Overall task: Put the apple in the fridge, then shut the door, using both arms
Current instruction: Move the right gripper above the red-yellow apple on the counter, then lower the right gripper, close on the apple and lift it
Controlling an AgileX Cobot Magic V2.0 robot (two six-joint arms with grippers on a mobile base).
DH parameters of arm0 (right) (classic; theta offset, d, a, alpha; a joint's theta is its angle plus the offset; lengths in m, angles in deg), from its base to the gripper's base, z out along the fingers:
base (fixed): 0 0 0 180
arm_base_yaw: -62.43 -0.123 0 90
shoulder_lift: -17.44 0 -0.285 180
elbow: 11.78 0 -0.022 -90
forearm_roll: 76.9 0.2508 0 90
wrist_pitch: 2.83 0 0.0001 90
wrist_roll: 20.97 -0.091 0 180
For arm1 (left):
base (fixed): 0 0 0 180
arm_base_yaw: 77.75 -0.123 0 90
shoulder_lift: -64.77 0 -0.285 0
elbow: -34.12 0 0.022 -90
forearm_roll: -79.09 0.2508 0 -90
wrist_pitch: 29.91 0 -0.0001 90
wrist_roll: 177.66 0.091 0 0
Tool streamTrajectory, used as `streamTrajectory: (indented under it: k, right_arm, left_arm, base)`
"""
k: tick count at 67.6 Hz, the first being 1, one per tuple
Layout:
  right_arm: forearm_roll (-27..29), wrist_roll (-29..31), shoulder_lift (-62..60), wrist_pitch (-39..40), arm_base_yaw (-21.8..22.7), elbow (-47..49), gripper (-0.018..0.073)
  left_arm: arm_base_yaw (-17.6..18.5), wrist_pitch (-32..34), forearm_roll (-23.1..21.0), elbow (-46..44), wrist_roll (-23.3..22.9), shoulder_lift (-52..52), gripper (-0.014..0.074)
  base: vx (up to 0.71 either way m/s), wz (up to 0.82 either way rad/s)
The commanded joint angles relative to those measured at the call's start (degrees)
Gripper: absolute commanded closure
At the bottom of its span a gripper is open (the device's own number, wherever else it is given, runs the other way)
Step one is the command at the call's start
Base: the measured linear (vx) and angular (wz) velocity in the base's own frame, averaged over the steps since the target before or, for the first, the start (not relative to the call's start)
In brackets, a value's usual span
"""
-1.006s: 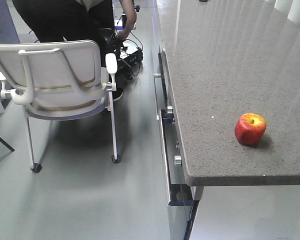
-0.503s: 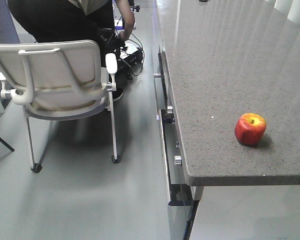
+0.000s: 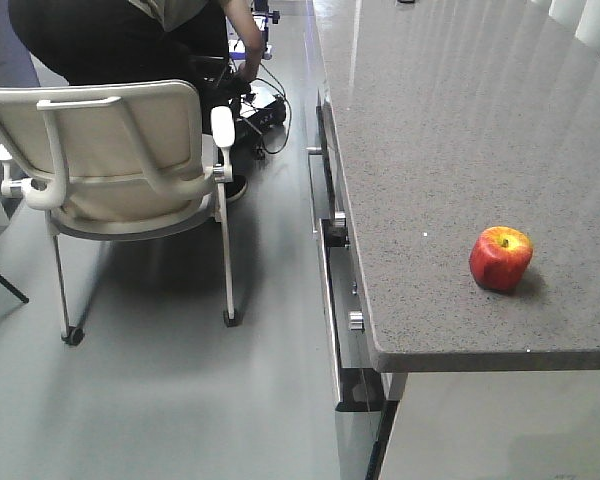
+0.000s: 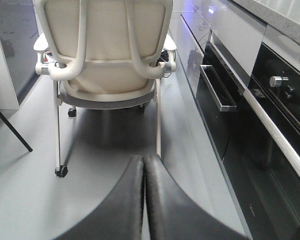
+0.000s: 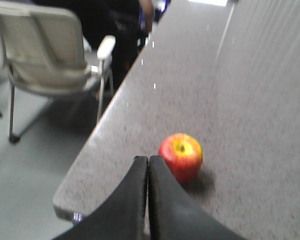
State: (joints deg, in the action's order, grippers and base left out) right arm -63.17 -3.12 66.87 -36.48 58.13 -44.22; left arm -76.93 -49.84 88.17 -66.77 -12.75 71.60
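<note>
1. Grey speckled counter (image 3: 430,150) fills the right side, with grey floor and a white chair (image 3: 110,150) to the left. The apple (image 3: 501,258) sits on the counter near its front edge, stem up.
2. My right gripper (image 5: 148,160) has its fingers pressed together and holds nothing. It hangs at the right edge of the front view.
3. The apple lies just ahead of those tips and slightly right, near but apart as far as I can tell.
4. It is roundish with no long axis, so I judge any approach works. I must spread the fingers first.
5. My left gripper (image 4: 143,157) is likewise closed and empty, aimed at the floor, the chair and an oven (image 4: 225,130). My right arm is clearly nearer.
6. Fridge and door: neither is in any view.
</note>
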Motion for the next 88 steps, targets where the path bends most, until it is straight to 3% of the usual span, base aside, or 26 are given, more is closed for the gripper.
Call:
streamTrajectory:
  k: [1,15,22,48,55,88]
  right_arm:
    - [-5.55,-5.78,4.67,-2.88,-0.04,5.55,0.0563]
    - [-16.08,-14.88,14.36,-13.01,-0.04,12.32,0.0526]
    - [-16.69,-15.86,18.09,-14.17,-0.04,14.27,0.0462]
    - [-15.59,-15.74,30.28,-13.72,-0.04,19.64,-0.0033]
    - [-15.20,-15.92,33.95,-14.09,-0.04,22.28,-0.0108]
    - [-15.04,-16.94,51.09,-17.10,-0.04,35.21,-0.0115]
  left_arm:
    - [0.38,4.05,-0.25,0.96,-0.46,0.09,0.0603]
    - [0.38,4.05,-0.25,0.96,-0.46,0.09,0.0603]
    - [0.38,4.05,-0.25,0.96,-0.46,0.09,0.0603]
    - [0.38,4.05,-0.25,0.96,-0.46,0.09,0.0603]
    - [0.38,4.05,-0.25,0.96,-0.46,0.09,0.0603]
    - [0.38,4.05,-0.25,0.96,-0.46,0.09,0.0603]
  base:
    - [0.00,0.00]
    - [0.00,0.00]
    - [0.00,0.00]
    - [0.00,0.00]
    - [0.00,0.00]
    - [0.00,0.00]
